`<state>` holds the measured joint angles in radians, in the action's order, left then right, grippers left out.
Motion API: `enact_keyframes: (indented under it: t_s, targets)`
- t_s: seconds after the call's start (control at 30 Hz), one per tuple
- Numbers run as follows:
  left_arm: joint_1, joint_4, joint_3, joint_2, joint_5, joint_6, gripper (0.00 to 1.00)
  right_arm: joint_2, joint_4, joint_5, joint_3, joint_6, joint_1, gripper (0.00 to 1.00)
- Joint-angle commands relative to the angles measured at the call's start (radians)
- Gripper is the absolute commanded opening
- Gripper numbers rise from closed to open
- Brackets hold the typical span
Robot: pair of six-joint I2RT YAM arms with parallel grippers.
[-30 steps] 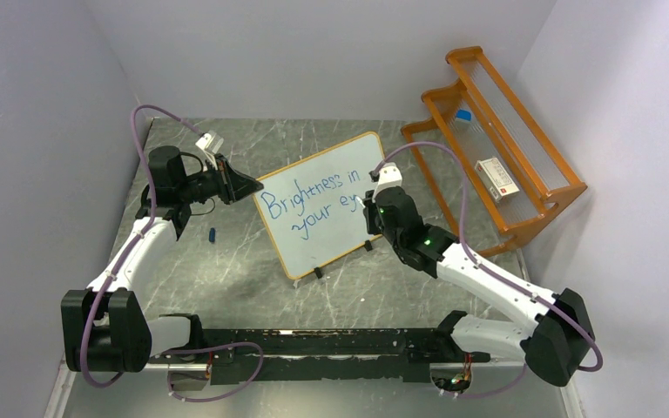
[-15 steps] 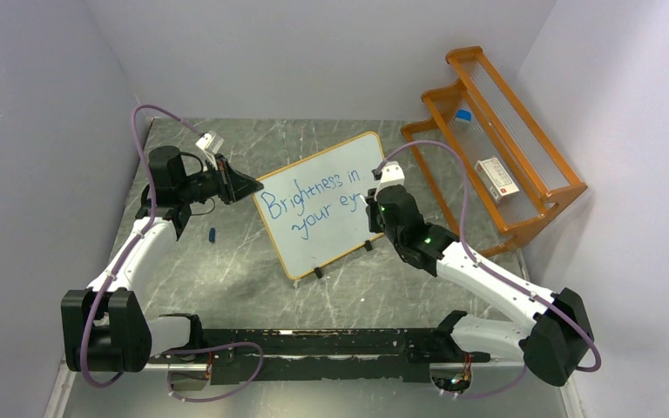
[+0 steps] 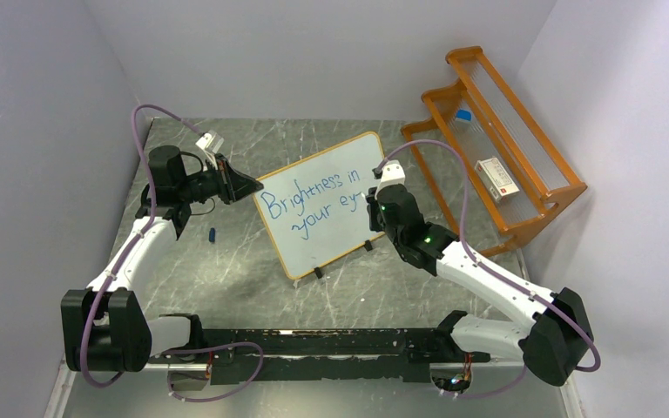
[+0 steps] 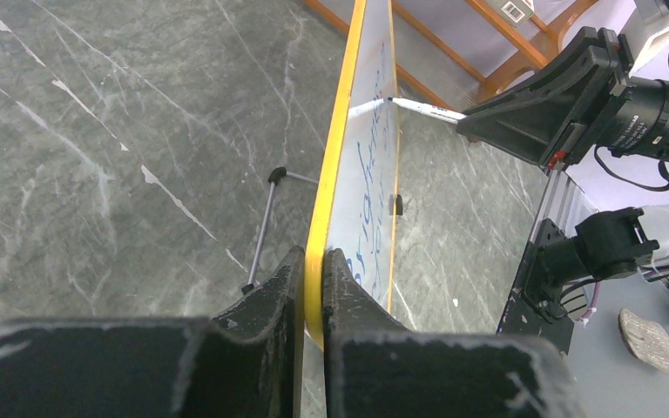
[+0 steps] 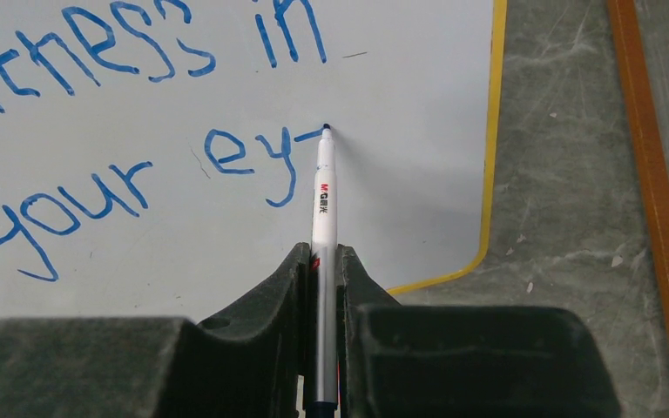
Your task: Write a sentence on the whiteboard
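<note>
The whiteboard [image 3: 329, 244] stands tilted on the marble table, with an orange frame. My left gripper [image 3: 255, 186] is shut on its left frame edge [image 4: 338, 157], fingers [image 4: 279, 287] on either side. The blue sentence [image 3: 305, 187] reads "Brightness in" above "your ey" [image 5: 253, 157]. My right gripper [image 5: 322, 254] is shut on a white marker [image 5: 324, 192]. The marker's tip touches the board at the end of a short stroke right of the "y". In the top view the right gripper [image 3: 368, 205] sits at the board's right side.
An orange wooden rack [image 3: 523, 187] stands at the right rear with a small box [image 3: 496, 178] on it. A small blue cap [image 3: 212, 235] lies on the table left of the board. Grey walls close in on three sides.
The right gripper with the marker has shifted slightly right along the board. The left arm and the board have not moved.
</note>
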<state>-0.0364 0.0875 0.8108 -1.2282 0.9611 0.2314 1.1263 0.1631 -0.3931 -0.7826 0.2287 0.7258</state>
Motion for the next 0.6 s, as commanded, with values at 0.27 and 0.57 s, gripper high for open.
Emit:
enact_keyframes:
  t_s: [0.27, 0.57]
  targets:
    - [-0.023, -0.138, -0.035, -0.050, -0.091, -0.072, 0.05, 0.003, -0.052, 0.014, -0.033, -0.022, -0.009, 0.00]
    - [-0.023, -0.138, -0.035, -0.050, -0.093, -0.072, 0.05, 0.007, -0.048, 0.034, -0.038, -0.024, -0.009, 0.00]
